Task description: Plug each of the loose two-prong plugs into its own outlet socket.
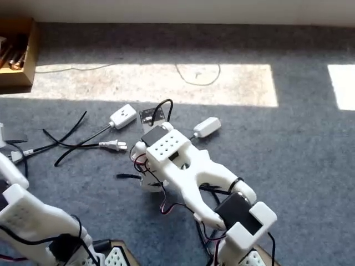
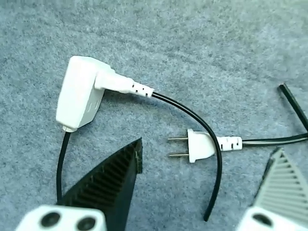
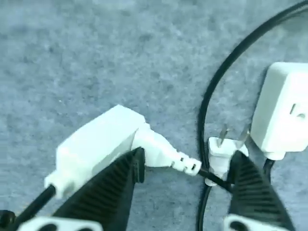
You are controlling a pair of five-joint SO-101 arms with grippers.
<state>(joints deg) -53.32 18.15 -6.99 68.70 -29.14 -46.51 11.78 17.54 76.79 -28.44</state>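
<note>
On grey carpet lie two white outlet blocks and a loose two-prong plug. My right gripper is open and low over the carpet. It spans an outlet block with a plug seated in it. A second plug stands prongs-up against one finger, beside another outlet. My left gripper is open above a loose plug. Next to it is an outlet block with a plug in it. The right arm stretches between the two blocks.
Black cables sprawl left of the outlets, one with a free end. A wooden box stands at the back left. A thin wire loops across the sunlit strip. The left arm sits at the near left.
</note>
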